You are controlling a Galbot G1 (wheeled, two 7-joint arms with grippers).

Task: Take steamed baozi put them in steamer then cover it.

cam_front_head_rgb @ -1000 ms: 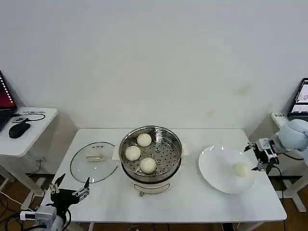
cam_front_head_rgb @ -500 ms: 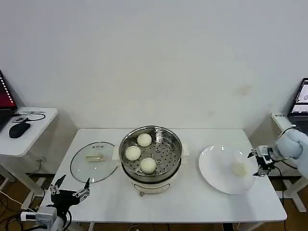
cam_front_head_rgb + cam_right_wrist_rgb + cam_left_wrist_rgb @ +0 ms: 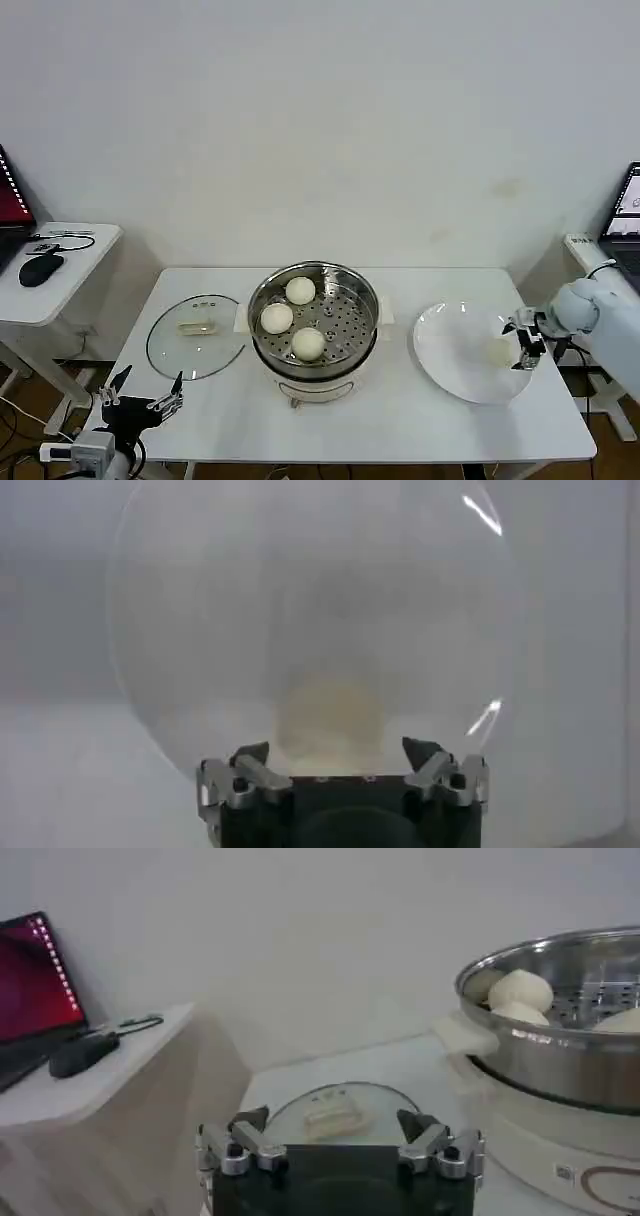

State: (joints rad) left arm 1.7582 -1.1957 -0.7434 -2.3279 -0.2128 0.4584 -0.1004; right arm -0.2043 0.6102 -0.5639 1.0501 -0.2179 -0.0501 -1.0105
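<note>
Head view: round smooth baozi (image 3: 499, 351) on plate (image 3: 450, 350).

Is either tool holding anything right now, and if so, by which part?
Nothing is held. The right tool is open at the plate, its fingers straddling the last baozi without closing. The left tool hangs open near the table's front left corner.

Plain white wall (image 3: 320, 120), white table (image 3: 400, 420), side desk (image 3: 60, 270) w/ laptop (image 3: 12, 205), probably a mouse (image 3: 40, 268).

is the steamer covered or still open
Open. The round clear glass lid lies flat on the white table beside the shiny steel steamer pot, whose three cream-white buns are exposed.
</note>
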